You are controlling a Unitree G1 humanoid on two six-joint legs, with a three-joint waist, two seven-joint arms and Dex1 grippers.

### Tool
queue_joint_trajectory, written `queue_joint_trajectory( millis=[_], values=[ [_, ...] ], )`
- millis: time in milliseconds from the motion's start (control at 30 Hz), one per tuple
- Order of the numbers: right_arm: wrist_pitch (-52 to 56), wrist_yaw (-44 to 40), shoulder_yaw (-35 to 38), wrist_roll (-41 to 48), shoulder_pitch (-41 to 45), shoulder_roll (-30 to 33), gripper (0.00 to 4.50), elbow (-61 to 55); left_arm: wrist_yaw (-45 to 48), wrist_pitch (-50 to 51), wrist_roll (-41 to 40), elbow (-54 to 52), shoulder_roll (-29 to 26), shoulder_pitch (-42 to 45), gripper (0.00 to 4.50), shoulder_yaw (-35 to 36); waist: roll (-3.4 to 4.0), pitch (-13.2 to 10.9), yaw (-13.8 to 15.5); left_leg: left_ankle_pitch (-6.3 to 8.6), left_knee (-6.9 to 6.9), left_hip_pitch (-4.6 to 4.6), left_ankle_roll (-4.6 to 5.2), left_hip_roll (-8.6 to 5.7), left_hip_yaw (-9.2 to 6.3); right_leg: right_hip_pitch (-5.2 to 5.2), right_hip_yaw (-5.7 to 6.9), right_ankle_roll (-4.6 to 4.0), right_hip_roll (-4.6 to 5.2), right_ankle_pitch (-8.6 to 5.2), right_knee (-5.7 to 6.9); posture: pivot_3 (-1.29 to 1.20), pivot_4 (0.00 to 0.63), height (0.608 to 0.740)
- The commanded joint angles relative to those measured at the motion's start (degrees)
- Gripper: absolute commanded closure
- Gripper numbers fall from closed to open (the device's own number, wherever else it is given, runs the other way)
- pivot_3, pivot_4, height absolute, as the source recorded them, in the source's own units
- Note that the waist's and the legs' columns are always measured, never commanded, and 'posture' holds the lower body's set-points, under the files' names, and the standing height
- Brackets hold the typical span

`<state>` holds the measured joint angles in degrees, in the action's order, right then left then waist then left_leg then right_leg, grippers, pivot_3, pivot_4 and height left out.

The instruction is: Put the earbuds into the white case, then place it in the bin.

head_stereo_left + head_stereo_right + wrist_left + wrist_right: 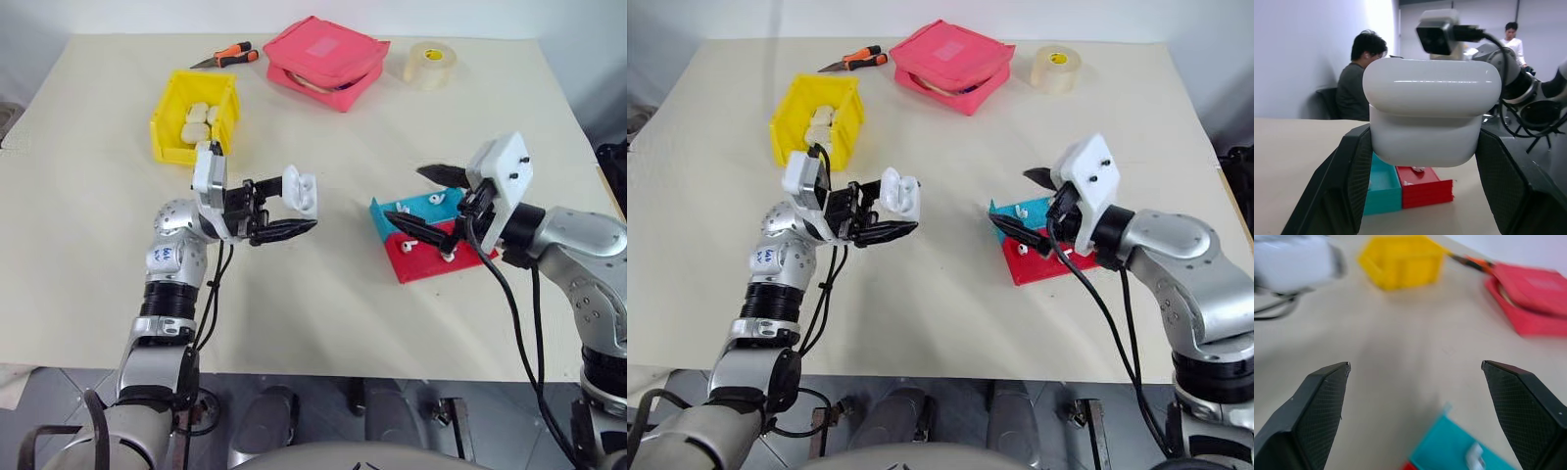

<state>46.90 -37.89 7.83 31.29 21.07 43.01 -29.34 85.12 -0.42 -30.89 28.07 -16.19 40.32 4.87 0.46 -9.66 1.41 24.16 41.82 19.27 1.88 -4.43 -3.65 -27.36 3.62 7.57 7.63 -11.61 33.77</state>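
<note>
My left gripper (291,208) is shut on the white case (301,192), holding it in the air above the middle of the table with its lid flipped up. In the left wrist view the white case (1426,128) sits squeezed between both black fingers (1339,188). Several tiny white earbuds lie in the blue tray (419,208) and the red tray (431,259), one of them an earbud (436,199) on the blue side. My right gripper (408,194) hangs open just above those trays with nothing between its fingers. The yellow bin (168,106) stands at the far left.
Several whitish cases lie inside the bin. A pink zip pouch (326,61), a roll of tape (431,64) and orange-handled cutters (230,56) sit along the far edge. Two people (1359,78) are in the room beyond the table.
</note>
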Motion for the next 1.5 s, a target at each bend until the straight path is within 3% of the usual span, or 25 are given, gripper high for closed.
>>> queue_joint_trajectory(
  millis=[33, 200, 500, 633, 800, 1500],
  values=[
    [2.63, 1.38, 5.19, -0.14, -3.34, 3.59, 0.0, -3.8, 3.54, -4.52, 1.5, 3.29, 1.06, 1.85, 1.72, -1.39, 0.0, 0.0, 0.09, 0.01, 0.01, 0.01, 0.02, -0.02, 0.04, -0.01, -0.02, 0.01, 0.0, 0.02, 0.0, 0.0, 0.15, 0.74],
    [2.18, -3.4, 12.4, 0.98, -15.41, 8.34, 0.0, -7.86, 4.09, -7.03, 0.76, 6.52, 4.05, 3.59, 1.72, -1.44, -0.01, 0.0, 0.21, 0.04, 0.01, -0.01, 0.1, -0.03, 0.11, 0.06, -0.03, 0.03, -0.07, 0.08, -0.11, 0.0, 0.15, 0.74],
    [-5.83, -12.98, 29.09, 0.01, -38.62, 7.25, 0.0, -8.45, 4.42, -6.23, -0.17, 6.58, 6.74, 3.83, 1.72, -1.63, 0.0, 0.01, 0.26, 0.14, 0.01, -0.19, 0.3, -0.01, 0.38, 0.31, -0.09, 0.12, -0.16, 0.19, -0.3, 0.0, 0.15, 0.74],
    [-8.08, -13.28, 30.45, -0.49, -40.21, 7.36, 0.0, -6.9, 3.66, -5.89, 0.0, 5.39, 7.15, 3.15, 1.72, -1.99, 0.0, 0.0, 0.18, 0.21, -0.07, -0.65, 0.42, 0.08, 0.3, 0.8, -0.13, 0.15, -0.18, 0.21, -0.48, 0.0, 0.15, 0.74],
    [-8.84, -12.81, 30.51, -0.91, -39.6, 8.3, 1.24, -6.41, 2.04, -4.38, 0.1, 1.55, 7.51, 0.91, 1.72, -2.8, 0.0, 0.0, 0.18, 0.23, -0.36, -0.91, 0.45, 0.16, 0.33, 0.99, -0.26, 0.17, -0.18, 0.23, -0.69, 0.0, 0.15, 0.74],
    [-10.72, -14.71, 26.25, -3.9, -33.99, 13.68, 1.24, -2.9, -7.99, -1.63, 0.2, -10.74, 7.16, -6.68, 1.72, -3.1, 0.0, 0.01, 0.95, 0.25, -0.36, -0.9, 0.48, 0.12, 0.4, 1.0, -0.41, 0.27, -0.16, 0.32, -0.89, 0.0, 0.15, 0.74]
  ],
)
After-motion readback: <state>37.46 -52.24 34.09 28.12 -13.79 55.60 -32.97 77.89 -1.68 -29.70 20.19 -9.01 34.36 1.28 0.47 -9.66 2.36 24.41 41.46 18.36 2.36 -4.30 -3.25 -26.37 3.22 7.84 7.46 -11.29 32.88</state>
